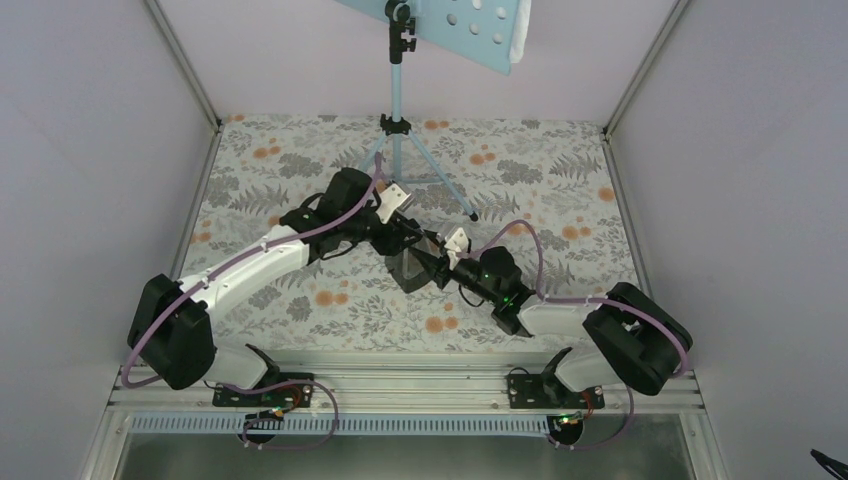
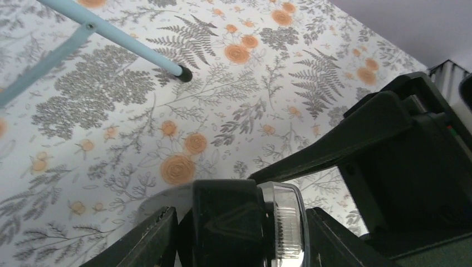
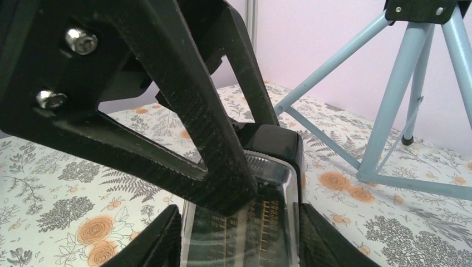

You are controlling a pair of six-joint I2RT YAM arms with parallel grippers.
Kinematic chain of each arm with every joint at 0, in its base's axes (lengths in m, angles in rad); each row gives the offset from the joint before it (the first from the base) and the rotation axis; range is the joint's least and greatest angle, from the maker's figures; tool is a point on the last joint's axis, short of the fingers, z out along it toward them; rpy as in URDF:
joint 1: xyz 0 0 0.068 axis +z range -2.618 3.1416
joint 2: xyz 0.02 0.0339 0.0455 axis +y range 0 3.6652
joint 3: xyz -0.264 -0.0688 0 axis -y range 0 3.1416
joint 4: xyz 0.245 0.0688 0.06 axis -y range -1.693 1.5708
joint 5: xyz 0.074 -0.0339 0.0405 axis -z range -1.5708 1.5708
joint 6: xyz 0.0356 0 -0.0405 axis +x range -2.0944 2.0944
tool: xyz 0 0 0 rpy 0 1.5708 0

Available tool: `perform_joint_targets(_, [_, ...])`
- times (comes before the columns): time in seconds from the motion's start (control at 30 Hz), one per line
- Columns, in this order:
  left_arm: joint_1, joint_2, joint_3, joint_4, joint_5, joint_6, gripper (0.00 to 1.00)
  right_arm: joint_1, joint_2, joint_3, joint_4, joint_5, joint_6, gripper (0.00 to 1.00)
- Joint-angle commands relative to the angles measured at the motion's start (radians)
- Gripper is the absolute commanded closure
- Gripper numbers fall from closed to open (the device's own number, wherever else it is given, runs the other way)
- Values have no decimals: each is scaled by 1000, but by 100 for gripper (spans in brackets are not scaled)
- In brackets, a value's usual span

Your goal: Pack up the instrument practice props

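Observation:
Of the instrument practice props, a small black wedge-shaped box (image 1: 408, 270) with a clear front cover (image 2: 285, 222) stands mid-table, both grippers on it. My left gripper (image 1: 416, 247) reaches in from the left; its fingers lie against the box's back and its clear front (image 2: 242, 233). My right gripper (image 1: 441, 268) comes from the right, shut on the box's two sides (image 3: 239, 239). The left gripper's finger (image 3: 189, 111) crosses the cover in the right wrist view. The light blue tripod music stand (image 1: 398, 95) stands behind, its hole-dotted tray (image 1: 455, 22) cut by the top edge.
The stand's legs spread over the floral cloth just behind the grippers, one black foot (image 1: 473, 215) close to the right arm's cable. Lavender walls with metal posts (image 1: 185, 65) close in the table on three sides. A metal rail (image 1: 400, 390) carries both arm bases.

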Motion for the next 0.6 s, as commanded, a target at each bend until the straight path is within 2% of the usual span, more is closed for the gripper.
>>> perform_joint_targets(0.0, [-14,13,19,-32,-94,27,44,4,23,-10,-91,23,-14,69])
perform_joint_targets(0.13, [-27,18,18,-41,-124,39,46,4,21,-11,-91,29,-14,68])
perform_joint_targets(0.33, [-52,19,19,-54,-181,52,62,4,17,-13,-93,41,-9,63])
perform_joint_targets(0.43, [-63,12,16,-58,-226,53,69,4,-2,-19,-96,53,1,57])
perform_joint_targets(0.57, [-86,-3,4,-54,-288,46,73,4,-62,-40,-108,83,18,40])
